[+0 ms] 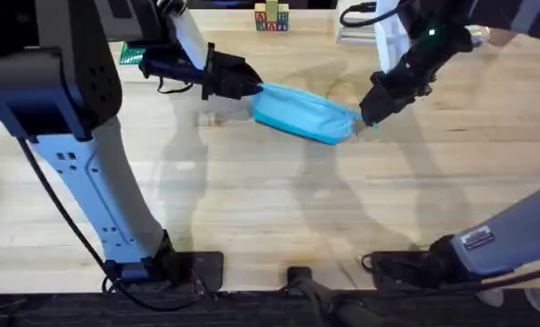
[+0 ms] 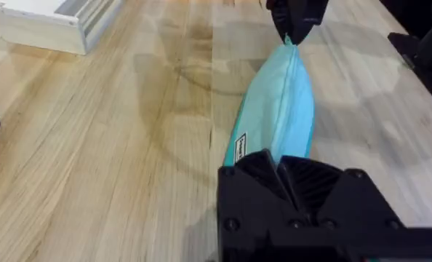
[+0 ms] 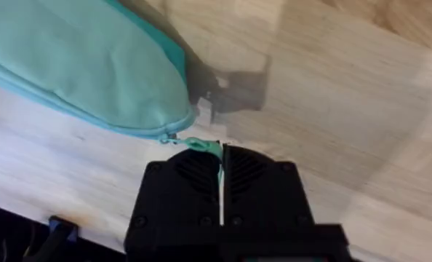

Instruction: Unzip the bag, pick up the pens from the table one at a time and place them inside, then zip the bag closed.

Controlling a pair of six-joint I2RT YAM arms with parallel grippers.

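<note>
Pinching the small teal zipper pull [image 3: 201, 145], the right claw [image 3: 222, 161] is pressed together; the light blue soft fabric pouch [image 1: 304, 114] is held above the pale wood-grain tabletop [image 1: 279, 209] by the clamped left claw [image 1: 252, 86]. Risk: thin pull slips out under tension.

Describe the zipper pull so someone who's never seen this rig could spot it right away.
Above the table, find the light blue bag stretched between the two grippers. Go to its end at the right gripper. The zipper pull is the small teal tab sticking out of that tip, pinched between the shut black fingers; it is greener than the bag fabric.
</note>
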